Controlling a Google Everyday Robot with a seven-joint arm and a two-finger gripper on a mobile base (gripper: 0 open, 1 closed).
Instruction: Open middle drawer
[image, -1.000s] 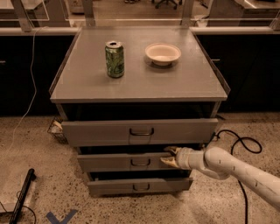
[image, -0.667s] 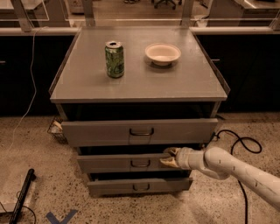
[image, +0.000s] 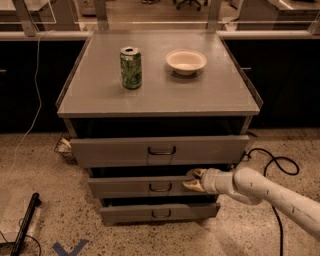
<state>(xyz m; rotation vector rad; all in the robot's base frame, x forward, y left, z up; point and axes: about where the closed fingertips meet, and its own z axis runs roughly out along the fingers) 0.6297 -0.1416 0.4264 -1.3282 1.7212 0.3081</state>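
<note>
From where I stand, almost nothing has shifted over the last second: the claw (image: 192, 180) sits in the same place, pressed up against the right part of the middle drawer (image: 145, 186), level with its upper edge and just right of its small loop handle (image: 160, 187). The drawer front has not come forward in that time, so I judge the pull has barely started and most of the opening is still to do. Whether the claw is apart or clamped on that edge, I cannot tell. The middle drawer lies between the wider top drawer (image: 115, 150), which juts out above it, and the narrower bottom drawer (image: 130, 213). All three have flat, dull grey metal fronts with thin metal loops at the centre, and a dark gap runs above each. The arm (image: 270, 192) is smooth, pale and tubular, reaching in from the lower right. On the matte grey tabletop (image: 200, 95) stand a green patterned can (image: 131, 68) and a shallow cream bowl (image: 186, 61), well apart. A black cable (image: 272, 165) curls over the speckled floor (image: 45, 170).
</note>
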